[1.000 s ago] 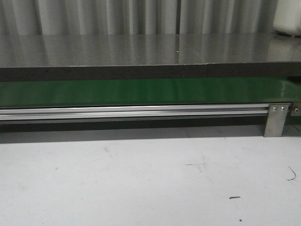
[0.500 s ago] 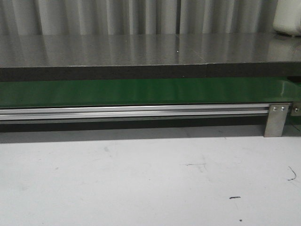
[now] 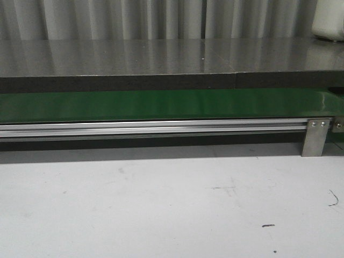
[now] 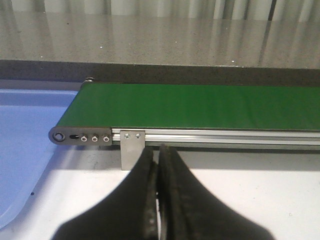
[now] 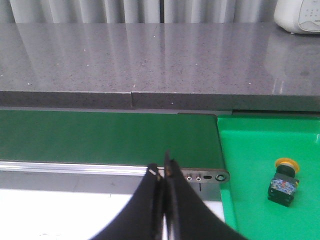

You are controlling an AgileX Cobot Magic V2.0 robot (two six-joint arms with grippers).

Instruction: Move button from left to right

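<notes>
The button [image 5: 283, 182], a black boxy body with a round orange-yellow cap, lies in the green tray [image 5: 265, 150] past the belt's end in the right wrist view. It does not show in the front or left wrist views. The green belt [image 3: 161, 105] is bare in the front view, in the left wrist view [image 4: 200, 106] and in the right wrist view [image 5: 105, 137]. My left gripper [image 4: 158, 150] is shut and empty, in front of the belt's rail. My right gripper [image 5: 164, 170] is shut and empty, near the belt's end, apart from the button.
A blue tray [image 4: 25, 145] lies beyond the belt's other end in the left wrist view. A grey stone counter [image 3: 161, 56] runs behind the belt, with a white appliance [image 3: 329, 21] on it. A metal bracket [image 3: 315, 137] holds the aluminium rail [image 3: 150, 128] above the white table [image 3: 161, 204].
</notes>
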